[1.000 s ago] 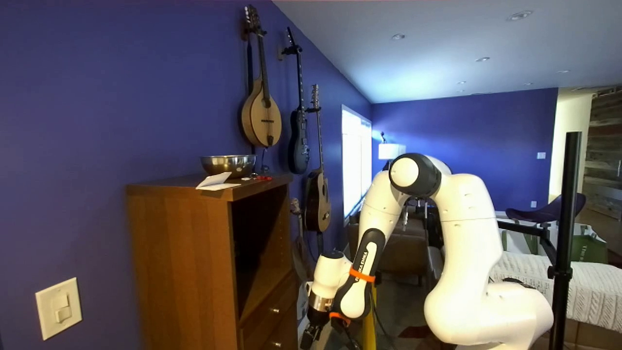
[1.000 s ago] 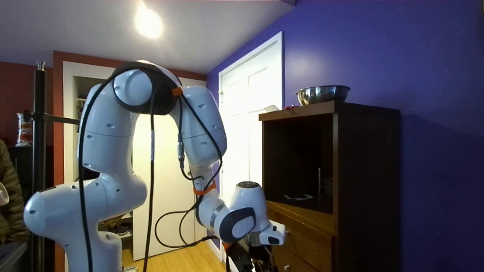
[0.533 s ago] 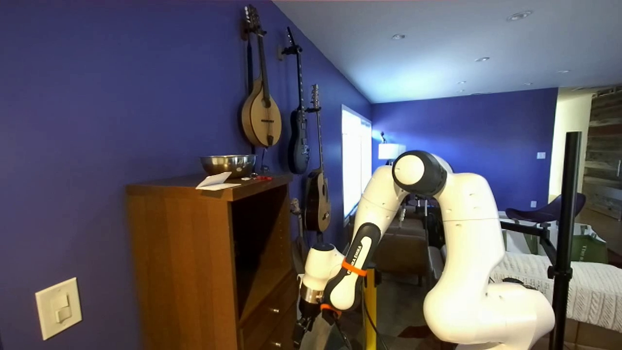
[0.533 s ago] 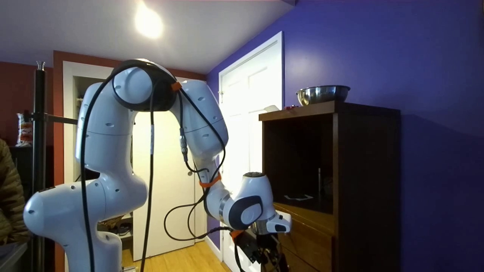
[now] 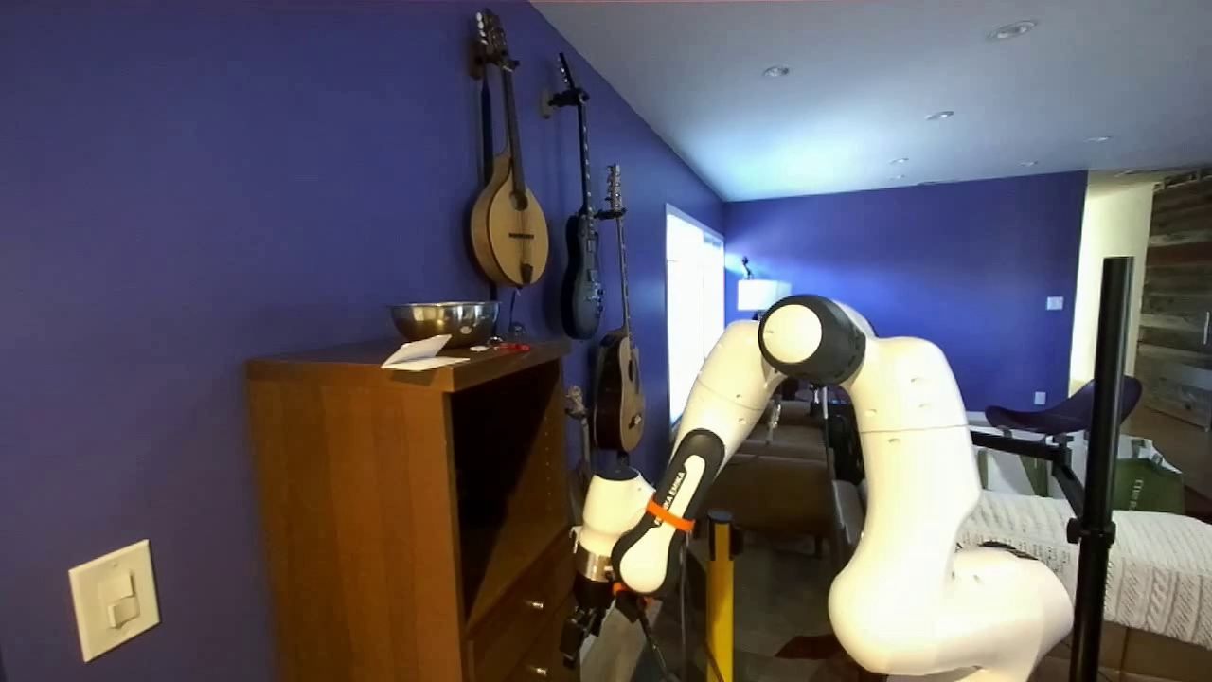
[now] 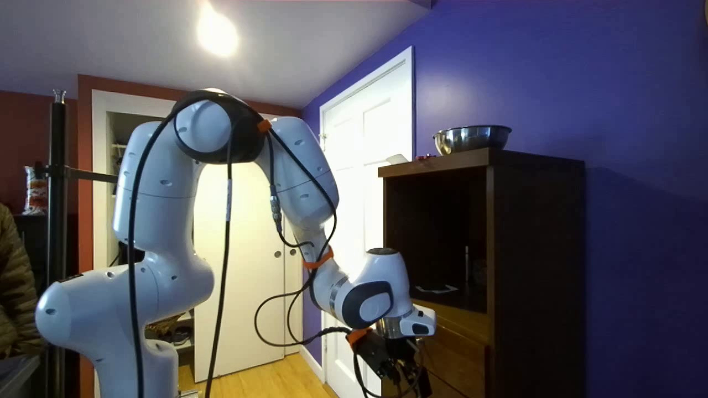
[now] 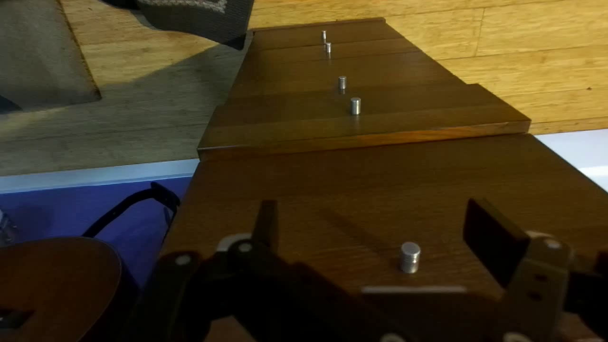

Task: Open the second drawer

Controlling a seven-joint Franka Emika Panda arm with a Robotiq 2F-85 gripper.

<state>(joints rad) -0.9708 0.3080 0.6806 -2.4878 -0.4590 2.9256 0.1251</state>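
Brown wooden cabinet (image 5: 360, 521): flat-fronted wooden second drawer (image 5: 545, 655) is sitting below the front edge of the counter-like top (image 5: 502, 367). Black two-fingered gripper (image 7: 377, 230) is hanging outside that edge, spread, gripping nothing. Short silver cylindrical knob (image 7: 410, 257) is appearing between its tips, its drawer uncertain. Step apparently in hand: approaching. Next move: straddling the second drawer's knob, pinching, pulling outward.

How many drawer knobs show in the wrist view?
5: the nearest knob low in the picture; farther up, the second and third; near the top edge, the fourth and fifth. The gripper may hide others.
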